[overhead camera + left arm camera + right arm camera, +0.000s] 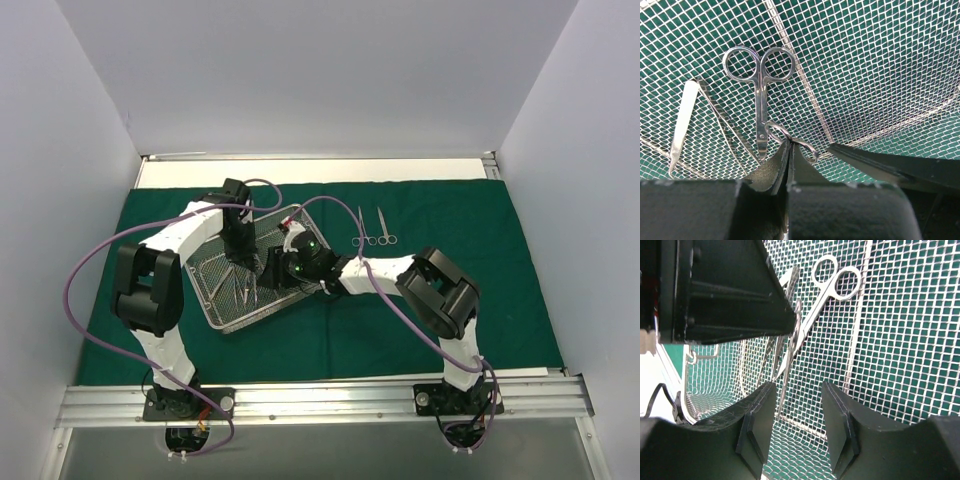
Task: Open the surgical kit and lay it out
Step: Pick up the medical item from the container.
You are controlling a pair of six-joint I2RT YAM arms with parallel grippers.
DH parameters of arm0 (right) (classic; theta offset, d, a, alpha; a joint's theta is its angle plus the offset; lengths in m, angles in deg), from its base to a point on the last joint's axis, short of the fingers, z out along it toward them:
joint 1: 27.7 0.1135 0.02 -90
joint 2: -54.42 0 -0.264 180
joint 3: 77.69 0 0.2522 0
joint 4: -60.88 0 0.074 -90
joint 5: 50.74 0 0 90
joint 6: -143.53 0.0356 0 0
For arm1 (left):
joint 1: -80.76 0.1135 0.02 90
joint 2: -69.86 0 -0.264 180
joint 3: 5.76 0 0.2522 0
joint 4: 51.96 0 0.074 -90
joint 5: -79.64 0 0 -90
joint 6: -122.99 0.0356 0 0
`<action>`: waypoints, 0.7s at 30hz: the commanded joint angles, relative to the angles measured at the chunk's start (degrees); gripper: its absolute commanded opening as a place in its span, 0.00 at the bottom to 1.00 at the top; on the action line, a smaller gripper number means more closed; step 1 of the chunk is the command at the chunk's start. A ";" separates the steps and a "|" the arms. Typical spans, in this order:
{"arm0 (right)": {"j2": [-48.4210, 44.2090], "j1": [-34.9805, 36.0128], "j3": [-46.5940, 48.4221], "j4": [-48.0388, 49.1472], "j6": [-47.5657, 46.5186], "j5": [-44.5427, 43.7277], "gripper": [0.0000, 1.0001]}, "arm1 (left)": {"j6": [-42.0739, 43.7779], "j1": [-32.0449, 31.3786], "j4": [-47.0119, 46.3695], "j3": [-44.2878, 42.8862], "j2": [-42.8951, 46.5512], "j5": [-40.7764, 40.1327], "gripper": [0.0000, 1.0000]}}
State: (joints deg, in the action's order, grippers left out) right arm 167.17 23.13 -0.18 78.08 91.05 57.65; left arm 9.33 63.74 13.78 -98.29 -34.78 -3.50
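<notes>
left jaws pinching instrument ring [805,142], right jaws parted

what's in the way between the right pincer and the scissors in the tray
The instrument in the left pincer: it hangs between the open right pincer and the scissors. The left pincer, shut on a ring-handled instrument, crowds close beside them.

White walls [300,70]; aluminium rail [330,398] along near table edge
</notes>
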 commanded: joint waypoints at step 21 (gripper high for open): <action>5.55 -0.29 4.54 4.90 2.12 4.11 0.40 | -0.25 0.32 1.10 -3.68 2.25 3.26 0.02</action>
State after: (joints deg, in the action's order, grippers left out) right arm 172.13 22.60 1.77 80.77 92.73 60.82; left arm 9.27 63.76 14.42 -99.40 -34.76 -1.47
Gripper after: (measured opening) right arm 0.402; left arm 0.025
